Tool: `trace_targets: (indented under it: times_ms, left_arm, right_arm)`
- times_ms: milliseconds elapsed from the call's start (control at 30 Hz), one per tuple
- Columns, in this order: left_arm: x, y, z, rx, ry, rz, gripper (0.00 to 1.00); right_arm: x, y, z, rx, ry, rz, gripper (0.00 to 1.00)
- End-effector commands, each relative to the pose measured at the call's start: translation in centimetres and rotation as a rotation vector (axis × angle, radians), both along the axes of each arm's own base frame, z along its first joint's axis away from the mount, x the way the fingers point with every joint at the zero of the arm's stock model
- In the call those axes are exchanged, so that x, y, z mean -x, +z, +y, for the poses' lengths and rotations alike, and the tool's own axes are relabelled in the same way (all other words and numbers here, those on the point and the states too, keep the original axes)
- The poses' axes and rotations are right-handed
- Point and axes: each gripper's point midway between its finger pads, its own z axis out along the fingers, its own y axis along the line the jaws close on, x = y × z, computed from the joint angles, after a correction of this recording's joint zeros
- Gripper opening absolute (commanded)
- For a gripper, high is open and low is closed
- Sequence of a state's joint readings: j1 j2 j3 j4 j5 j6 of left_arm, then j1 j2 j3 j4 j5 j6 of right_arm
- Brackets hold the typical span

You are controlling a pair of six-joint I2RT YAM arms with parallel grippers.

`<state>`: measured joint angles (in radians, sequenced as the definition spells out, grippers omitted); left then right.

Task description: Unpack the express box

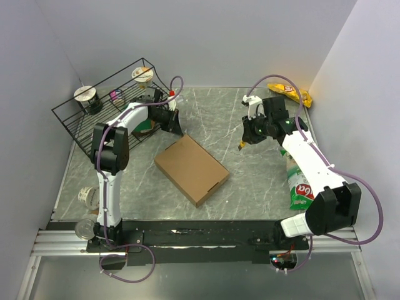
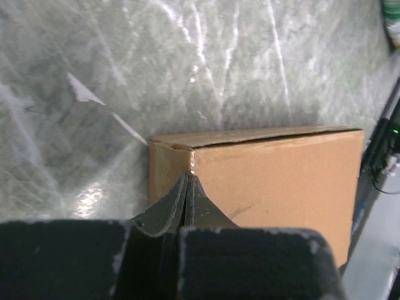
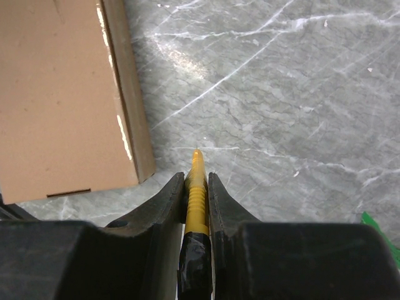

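The express box is a flat brown carton lying closed in the middle of the marble table. My left gripper is shut and empty, with its tips just over the box's far corner. In the left wrist view the shut fingertips overlap the corner edge of the box. My right gripper hovers to the right of the box, shut on a yellow cutter with a black-taped handle. The cutter tip points down at bare table beside the box.
A black wire basket holding cups stands at the back left. A yellow snack bag lies at the back right, and a green-and-white bag lies under the right arm. A cup and a can sit near the left base.
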<state>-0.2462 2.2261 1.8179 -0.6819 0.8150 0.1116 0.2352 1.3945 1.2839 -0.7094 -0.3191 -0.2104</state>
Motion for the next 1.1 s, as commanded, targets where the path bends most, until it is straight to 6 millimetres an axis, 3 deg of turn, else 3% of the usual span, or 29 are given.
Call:
trace_targets:
  times_ms: [0, 133, 267, 300, 333, 367, 400, 433, 533, 600, 633, 700, 733, 800, 833, 867, 933, 1067]
  left_arm:
    - [1.5, 5.4, -1.3, 0.108, -0.078, -0.071, 0.01]
    - [2.1, 8.0, -1.3, 0.131, -0.103, -0.139, 0.01]
    - [3.8, 9.1, -0.3, 0.089, -0.154, -0.214, 0.01]
    - [4.5, 9.0, 0.2, 0.070, -0.193, -0.246, 0.06]
    - [5.9, 9.3, 0.7, 0.054, -0.230, -0.264, 0.17]
    - [7.0, 9.0, 0.9, 0.026, -0.271, -0.287, 0.32]
    - [7.0, 8.0, 2.0, -0.065, -0.312, -0.367, 0.54]
    - [9.0, 7.8, 2.8, -0.101, -0.350, -0.411, 0.61]
    - [11.2, 6.5, 4.8, -0.257, -0.458, -0.633, 0.76]
    - [11.6, 6.3, 4.9, -0.319, -0.441, -0.704, 0.87]
    - [11.1, 6.1, 5.5, -0.388, -0.399, -0.740, 0.88]
    - [11.2, 5.5, 5.1, -0.400, -0.286, -0.639, 0.86]
    - [10.6, 6.3, 5.0, -0.397, -0.220, -0.611, 0.85]
    - [9.4, 6.0, 6.1, -0.432, 0.073, -0.440, 0.83]
    - [8.3, 6.9, 7.1, -0.408, 0.175, -0.388, 0.82]
    - [8.9, 6.9, 7.4, -0.374, 0.233, -0.294, 0.77]
    - [9.0, 6.8, 8.5, -0.312, 0.458, -0.099, 0.78]
    - [11.5, 6.3, 7.5, -0.185, 0.603, 0.095, 0.79]
  right_arm:
    - [-1.2, 0.8, -0.6, 0.024, -0.007, -0.042, 0.00]
    - [-1.7, 0.9, -0.6, 0.030, -0.007, -0.043, 0.00]
    - [-1.9, 0.8, -0.3, 0.015, -0.006, -0.037, 0.00]
    - [-1.9, 0.8, -0.3, 0.011, -0.006, -0.035, 0.00]
    - [-2.0, 1.0, -0.2, 0.008, -0.006, -0.039, 0.00]
    - [-2.1, 0.9, -0.2, 0.009, -0.006, -0.039, 0.00]
    - [-2.2, 1.0, -0.2, 0.009, -0.008, -0.044, 0.00]
    - [-2.2, 1.1, -0.2, 0.009, -0.008, -0.047, 0.00]
    - [-2.3, 1.3, -0.1, 0.008, -0.012, -0.049, 0.00]
    - [-2.2, 1.4, -0.1, 0.003, -0.009, -0.044, 0.00]
    - [-2.1, 1.5, -0.1, 0.003, -0.009, -0.042, 0.00]
    - [-2.1, 1.7, 0.0, 0.002, -0.003, -0.044, 0.00]
    - [-2.0, 1.8, 0.0, 0.004, -0.001, -0.045, 0.00]
    - [-2.1, 2.1, -0.1, 0.002, -0.006, -0.051, 0.00]
    - [-2.1, 2.2, 0.0, -0.002, -0.005, -0.051, 0.00]
    - [-2.1, 2.3, 0.0, -0.003, -0.004, -0.054, 0.00]
    - [-2.2, 2.7, 0.1, -0.008, -0.003, -0.060, 0.00]
    - [-2.5, 3.1, 0.2, -0.003, 0.002, -0.062, 0.00]
